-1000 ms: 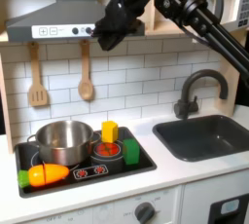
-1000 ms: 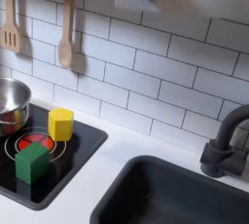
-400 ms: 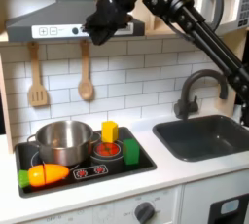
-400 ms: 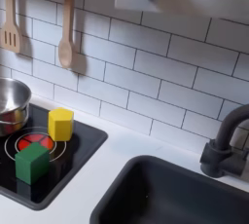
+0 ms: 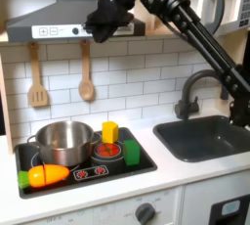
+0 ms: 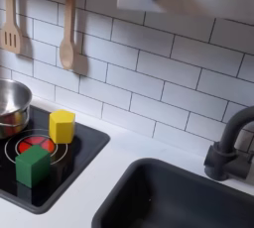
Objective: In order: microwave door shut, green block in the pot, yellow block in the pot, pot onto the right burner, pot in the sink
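Observation:
In the first exterior view my gripper (image 5: 100,35) hangs high in front of the range hood, well above the stove; its dark fingers blur together. The silver pot (image 5: 63,141) stands on the stove's left burner in the first exterior view, and its rim (image 6: 8,105) shows in the second. The yellow block (image 5: 110,131) (image 6: 62,125) stands on the right burner, with the green block (image 5: 131,153) (image 6: 33,165) just in front of it. The sink (image 5: 205,137) (image 6: 179,197) lies to the right. The microwave door (image 5: 225,2) sits at the top right, partly cut off.
An orange toy carrot (image 5: 44,176) lies at the stove's front left. A wooden spatula (image 5: 37,77) and spoon (image 5: 86,76) hang on the tiled wall. The dark faucet (image 5: 195,90) (image 6: 230,143) stands behind the sink. My arm slants down to the right edge.
The gripper has swung left and slightly up along the hood since a second ago. The pot, blocks and carrot have not moved.

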Robot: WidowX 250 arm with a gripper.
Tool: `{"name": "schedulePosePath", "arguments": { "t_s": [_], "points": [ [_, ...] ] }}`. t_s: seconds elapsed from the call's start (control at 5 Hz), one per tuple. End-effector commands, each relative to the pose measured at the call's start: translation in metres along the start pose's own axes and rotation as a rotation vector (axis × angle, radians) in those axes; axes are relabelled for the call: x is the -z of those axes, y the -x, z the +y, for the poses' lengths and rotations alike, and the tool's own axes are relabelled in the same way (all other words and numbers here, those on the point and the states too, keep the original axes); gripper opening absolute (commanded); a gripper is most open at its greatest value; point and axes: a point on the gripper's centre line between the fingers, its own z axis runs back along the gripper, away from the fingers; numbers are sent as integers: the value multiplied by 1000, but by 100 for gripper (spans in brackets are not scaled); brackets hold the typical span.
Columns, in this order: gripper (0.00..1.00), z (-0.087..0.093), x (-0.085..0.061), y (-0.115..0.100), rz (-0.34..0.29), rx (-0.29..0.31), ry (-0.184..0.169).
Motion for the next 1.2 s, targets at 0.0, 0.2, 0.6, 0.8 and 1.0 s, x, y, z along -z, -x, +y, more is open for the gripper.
{"name": "schedulePosePath", "arguments": {
  "t_s": [0.0,0.2,0.6,0.8,1.0],
  "points": [
    [0,-9,8,-14,-12,4,13],
    [0,-10,12,-16,-9,7,15],
    [0,-6,17,-18,-3,7,6],
    [0,-8,20,-21,-7,15,13],
    [0,-11,20,-25,-11,25,16]
  ]
}}
